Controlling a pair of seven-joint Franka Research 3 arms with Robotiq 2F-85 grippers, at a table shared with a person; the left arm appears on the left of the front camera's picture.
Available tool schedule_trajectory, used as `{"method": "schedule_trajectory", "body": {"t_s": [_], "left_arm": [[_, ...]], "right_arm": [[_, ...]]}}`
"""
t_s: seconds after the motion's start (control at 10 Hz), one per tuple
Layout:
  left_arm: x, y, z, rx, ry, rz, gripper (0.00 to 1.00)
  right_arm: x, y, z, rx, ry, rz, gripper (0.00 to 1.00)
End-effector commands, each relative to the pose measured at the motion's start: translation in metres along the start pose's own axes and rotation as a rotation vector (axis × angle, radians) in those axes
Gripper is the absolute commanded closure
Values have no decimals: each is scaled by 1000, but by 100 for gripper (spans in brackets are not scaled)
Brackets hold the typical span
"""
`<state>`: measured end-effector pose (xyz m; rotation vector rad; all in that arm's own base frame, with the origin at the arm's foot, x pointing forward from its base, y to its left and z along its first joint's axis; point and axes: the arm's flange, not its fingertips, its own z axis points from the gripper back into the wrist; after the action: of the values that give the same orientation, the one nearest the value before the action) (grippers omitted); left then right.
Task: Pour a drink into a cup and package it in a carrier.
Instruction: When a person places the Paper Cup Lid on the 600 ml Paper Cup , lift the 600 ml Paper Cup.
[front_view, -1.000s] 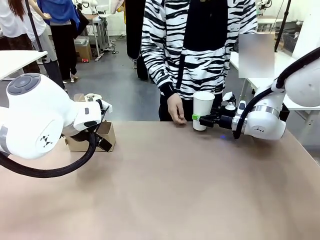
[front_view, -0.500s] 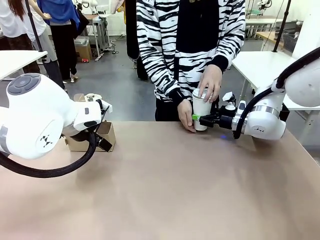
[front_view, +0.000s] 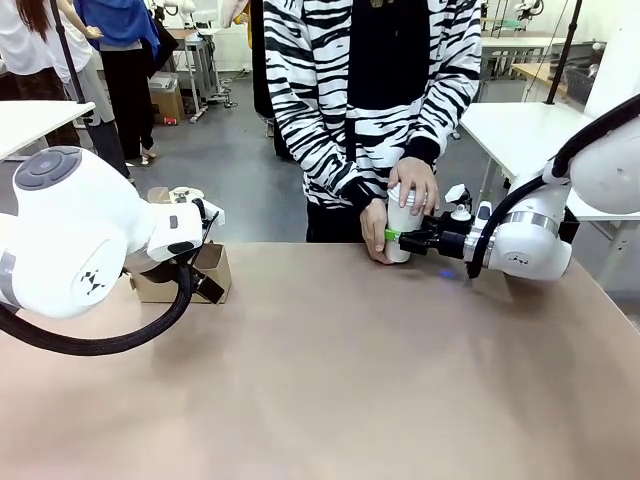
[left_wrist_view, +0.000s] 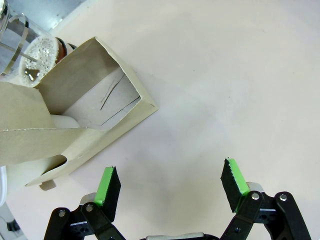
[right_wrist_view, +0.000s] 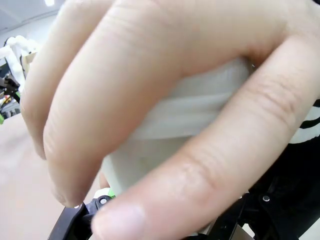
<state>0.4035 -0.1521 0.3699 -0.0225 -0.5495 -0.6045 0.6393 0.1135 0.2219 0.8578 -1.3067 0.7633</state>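
Note:
The white paper cup (front_view: 403, 222) stands at the table's far edge, and my right gripper (front_view: 396, 238) is shut on its lower part from the right. One of the person's hands (front_view: 412, 183) presses down on the cup's top while the other (front_view: 375, 226) holds its side. In the right wrist view those fingers (right_wrist_view: 150, 90) cover most of the cup (right_wrist_view: 165, 150) and its ribbed white lid (right_wrist_view: 200, 102). The brown cardboard carrier (front_view: 212, 270) sits at far left behind my left arm. My left gripper (left_wrist_view: 171, 182) hangs open above bare table beside the carrier (left_wrist_view: 95, 95).
A clear vessel (left_wrist_view: 32, 67) with foam and a trace of dark liquid stands just behind the carrier. My bulky left arm (front_view: 80, 240) hides much of the table's left side. The person stands close against the far edge.
The person has stepped closer; one hand came down onto the cup's top and the other closed around its side. Neither arm has moved.

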Motion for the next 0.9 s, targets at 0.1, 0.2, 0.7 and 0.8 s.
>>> {"method": "schedule_trajectory", "body": {"t_s": [0.1, 0.2, 0.7, 0.8], "left_arm": [[0, 0, 1, -2, -2, 1, 0], [0, 0, 1, -2, -2, 1, 0], [0, 0, 1, -2, -2, 1, 0], [0, 0, 1, -2, -2, 1, 0]], "right_arm": [[4, 1, -2, 0, -4, 4, 19], [4, 1, -2, 0, -4, 4, 19], [4, 1, -2, 0, -4, 4, 19], [4, 1, -2, 0, -4, 4, 19]]}}
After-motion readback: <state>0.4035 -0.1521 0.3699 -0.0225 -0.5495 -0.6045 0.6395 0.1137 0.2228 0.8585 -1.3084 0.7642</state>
